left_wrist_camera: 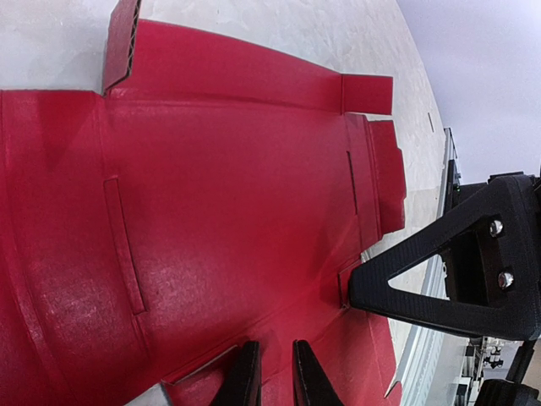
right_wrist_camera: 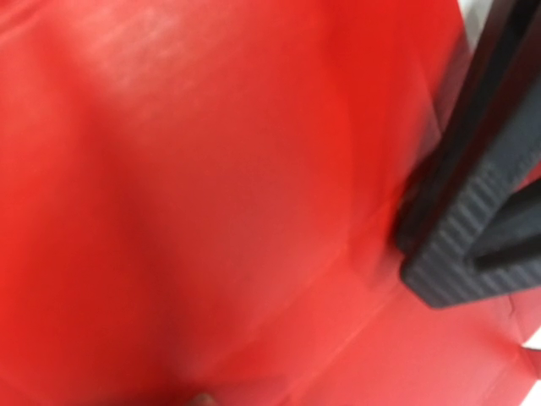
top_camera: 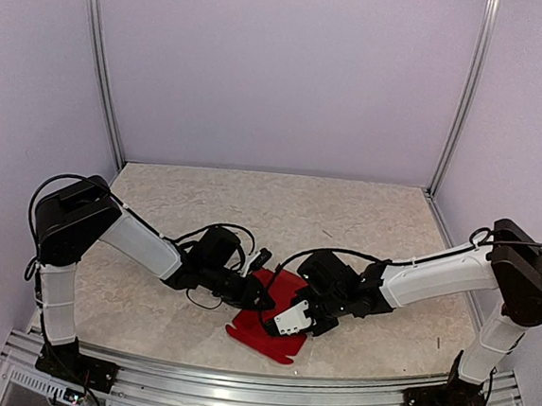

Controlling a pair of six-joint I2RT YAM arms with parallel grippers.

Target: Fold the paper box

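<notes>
The paper box (top_camera: pixel 268 341) is a bright red die-cut card sheet lying near the table's front edge, partly under both grippers. In the left wrist view the paper box (left_wrist_camera: pixel 228 194) fills the frame, with a raised flap (left_wrist_camera: pixel 122 38) at the top left. My left gripper (left_wrist_camera: pixel 275 351) (top_camera: pixel 263 299) has its slim fingers nearly together, resting on a creased strip of the card. One black triangular finger (left_wrist_camera: pixel 439 279) of my right gripper (top_camera: pixel 284 320) touches a notch in the sheet. In the right wrist view, blurred red card (right_wrist_camera: pixel 211 203) hides that gripper's own fingers.
The sheet lies on a pale speckled table (top_camera: pixel 364 221). An aluminium rail (top_camera: pixel 264 388) runs along the near edge just in front of it. Lilac walls close in the back and both sides. A black ribbed finger (right_wrist_camera: pixel 473 245) stands at the right of the right wrist view.
</notes>
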